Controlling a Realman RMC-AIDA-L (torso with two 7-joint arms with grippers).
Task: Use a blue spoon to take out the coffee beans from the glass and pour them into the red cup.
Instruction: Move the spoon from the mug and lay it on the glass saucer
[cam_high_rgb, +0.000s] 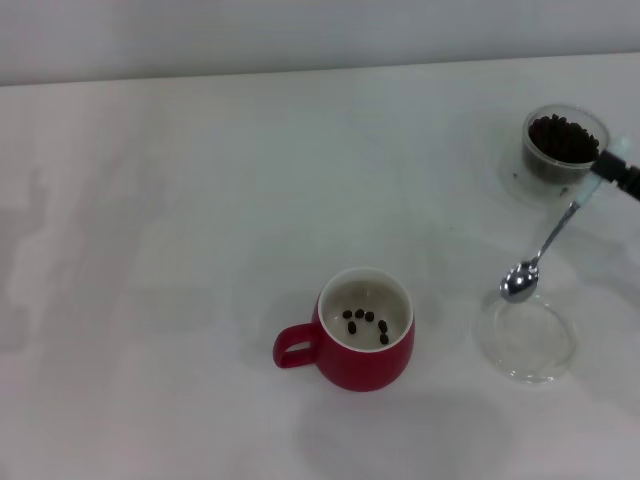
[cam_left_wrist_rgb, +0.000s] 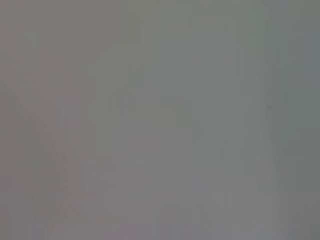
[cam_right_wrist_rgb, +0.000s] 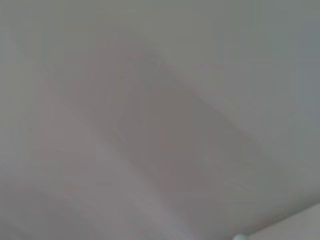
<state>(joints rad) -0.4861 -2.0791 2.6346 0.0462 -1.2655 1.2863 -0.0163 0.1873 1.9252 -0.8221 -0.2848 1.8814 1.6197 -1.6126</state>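
Observation:
The red cup (cam_high_rgb: 365, 342) stands near the middle of the table in the head view, handle to the left, with several coffee beans (cam_high_rgb: 365, 322) on its white inside. At the far right, the glass (cam_high_rgb: 563, 152) holds a dark heap of beans. My right gripper (cam_high_rgb: 616, 168) reaches in from the right edge, just in front of the glass, shut on the pale handle of the blue spoon (cam_high_rgb: 553, 238). The spoon slants down and left. Its shiny bowl hangs over the far rim of a flat clear dish and looks empty. The left gripper is out of view.
A shallow clear round dish (cam_high_rgb: 540, 358) lies right of the red cup, below the spoon's bowl. The white table (cam_high_rgb: 180, 220) stretches to the left and front. Both wrist views show only a plain pale surface.

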